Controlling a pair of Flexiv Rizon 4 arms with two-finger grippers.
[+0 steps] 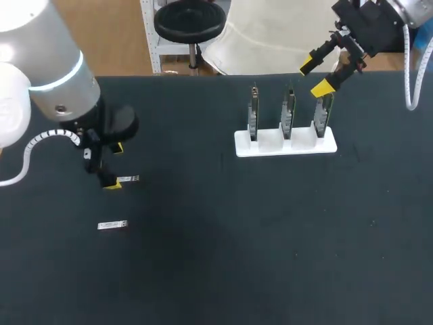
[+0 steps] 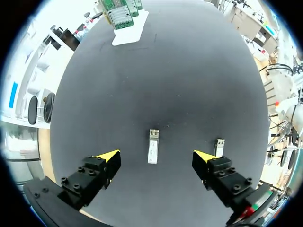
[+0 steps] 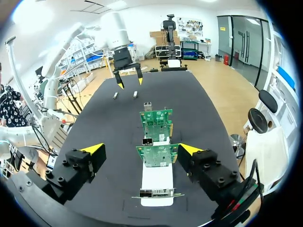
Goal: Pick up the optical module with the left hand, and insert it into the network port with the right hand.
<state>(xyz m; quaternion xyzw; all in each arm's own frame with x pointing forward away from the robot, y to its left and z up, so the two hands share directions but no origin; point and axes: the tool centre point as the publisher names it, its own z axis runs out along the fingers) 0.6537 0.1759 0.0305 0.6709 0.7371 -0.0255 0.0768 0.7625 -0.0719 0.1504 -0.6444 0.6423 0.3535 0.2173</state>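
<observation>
Two small silver optical modules lie on the black table. In the left wrist view, one module point(image 2: 152, 146) lies below the gap of my open left gripper point(image 2: 156, 158), untouched. The second module point(image 2: 218, 147) lies just beside one fingertip point(image 2: 203, 156). From above, my left gripper point(image 1: 114, 166) hangs at the table's left, over one module point(image 1: 128, 179) and behind the other module point(image 1: 112, 225). The network cards point(image 1: 287, 112) stand upright in a white rack point(image 1: 285, 143). My right gripper point(image 1: 315, 76) hovers open and empty above the rack's right end; the nearest card point(image 3: 157, 153) stands below the gap between its fingers.
The rack point(image 3: 156, 182) holds three green cards in a row along the table's far right. My left arm point(image 3: 124, 56) shows beyond it in the right wrist view, with both modules point(image 3: 135, 94) below it. Bare black tabletop lies between the modules and the rack.
</observation>
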